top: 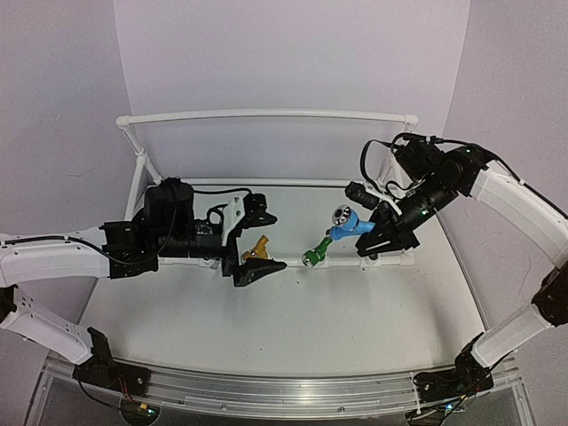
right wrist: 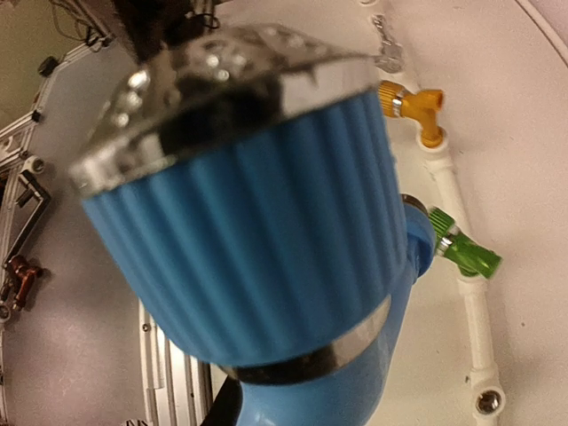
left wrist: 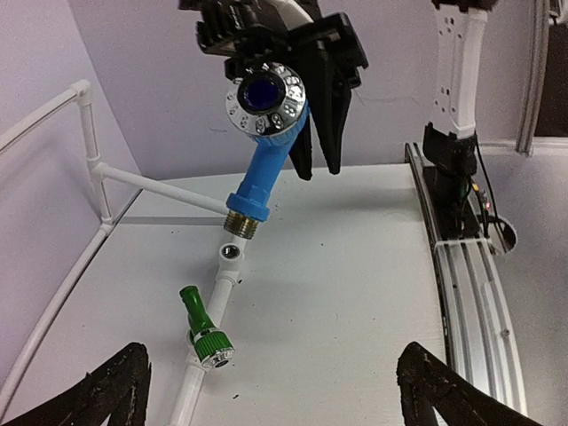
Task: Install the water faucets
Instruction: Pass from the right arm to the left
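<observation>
Top external view: right tool is clamped tight on the blue faucet, gripping its upper part next to the round chrome head. Left wrist view shows this faucet tilted. The chrome nozzle faces up toward the camera, and the brass threaded end is in the air, away from the open round port in the low rail of the white pipe frame. The threads are not seated. Right wrist view is mostly filled by the blue ribbed head, blurred.

Left tool has its jaws spread wide and grips nothing. In the top view the yellow faucet sits between its two fingers; contact cannot be told. Yellow faucet is mounted on the same low rail, to the left. Green faucet is mounted on that rail too, between the yellow and blue ones, with its cap toward the near side.

Right wrist view shows a small silvery part on the table beyond the yellow faucet, too small to identify.
</observation>
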Controlling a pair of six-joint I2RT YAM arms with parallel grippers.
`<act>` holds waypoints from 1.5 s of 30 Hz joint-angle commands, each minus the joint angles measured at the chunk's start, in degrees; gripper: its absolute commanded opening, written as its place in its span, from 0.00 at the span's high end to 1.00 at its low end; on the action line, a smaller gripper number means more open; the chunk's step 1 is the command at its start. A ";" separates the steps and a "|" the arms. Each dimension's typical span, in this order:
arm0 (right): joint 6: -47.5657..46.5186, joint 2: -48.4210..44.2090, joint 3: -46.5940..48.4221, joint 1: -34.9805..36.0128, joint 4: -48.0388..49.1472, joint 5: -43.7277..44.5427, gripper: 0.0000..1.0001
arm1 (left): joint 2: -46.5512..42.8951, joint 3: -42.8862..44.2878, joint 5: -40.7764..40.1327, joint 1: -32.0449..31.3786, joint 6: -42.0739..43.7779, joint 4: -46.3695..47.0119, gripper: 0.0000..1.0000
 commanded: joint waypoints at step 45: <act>-6.70 -6.16 5.16 7.49 4.81 5.42 0.30 | 9.36 6.79 -3.29 -8.51 4.86 12.57 1.00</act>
